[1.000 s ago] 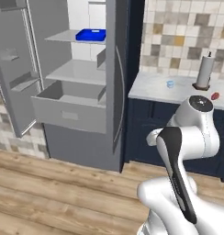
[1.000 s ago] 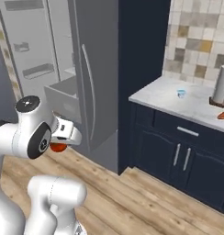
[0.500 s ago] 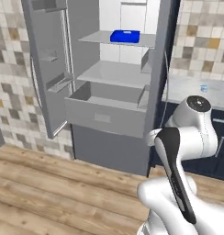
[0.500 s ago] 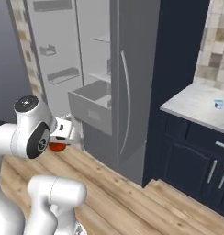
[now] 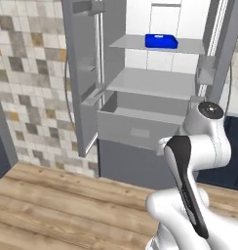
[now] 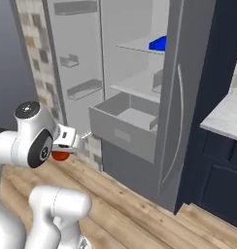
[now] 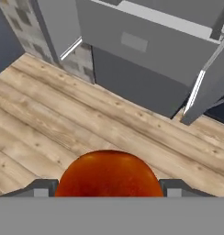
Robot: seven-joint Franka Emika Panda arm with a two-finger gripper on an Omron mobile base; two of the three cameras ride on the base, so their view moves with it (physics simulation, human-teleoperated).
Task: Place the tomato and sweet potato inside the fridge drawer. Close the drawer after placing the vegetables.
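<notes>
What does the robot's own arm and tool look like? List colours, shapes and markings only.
The arm is glossy white, built of fat rounded segments. A dark grey to black band runs down one link, and a dark round cap with a pale ring tops the joint. The tool is a small white boxy block; in the hand view its fingertips are flat and dark grey. No cables show.

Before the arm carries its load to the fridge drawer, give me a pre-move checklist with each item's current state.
1. Claw shut on a vegetable: ok, orange-red body sits between both fingertips.
2. Which vegetable it is: cannot tell, shape mostly cut off.
3. Fridge drawer pulled out: ok, open top faces up.
4. Fridge door swung clear of the drawer: ok.
5. Space inside the drawer: ok, visible floor bare.
6. Claw above the drawer: not ok, it is over the wooden floor.
</notes>
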